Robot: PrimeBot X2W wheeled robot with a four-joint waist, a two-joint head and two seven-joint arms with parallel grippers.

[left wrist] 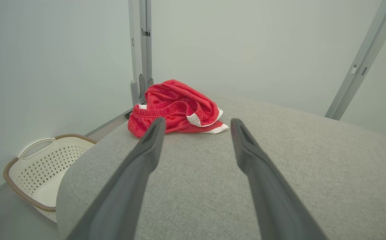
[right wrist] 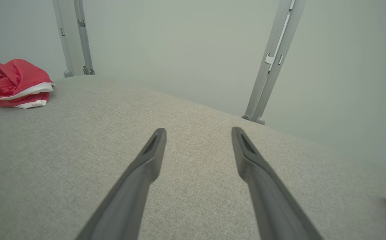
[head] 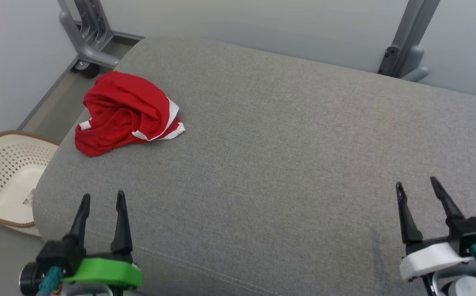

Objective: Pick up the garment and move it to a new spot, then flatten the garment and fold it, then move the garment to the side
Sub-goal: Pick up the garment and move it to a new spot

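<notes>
We are on the first step, with the pickup not yet begun. Our left end effector (head: 103, 196) and right end effector (head: 416, 182) both gape empty. The red garment (head: 125, 113) lies crumpled near the cushion's (head: 283, 144) far left corner, well ahead of the left one. Next, we judge, that one should reach forward and pinch a fold.

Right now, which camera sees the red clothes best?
The head view: the red garment shows whole from above, nothing covering it. The left wrist view shows it side-on, its back hidden. The right wrist view cuts it off at the left edge.
</notes>
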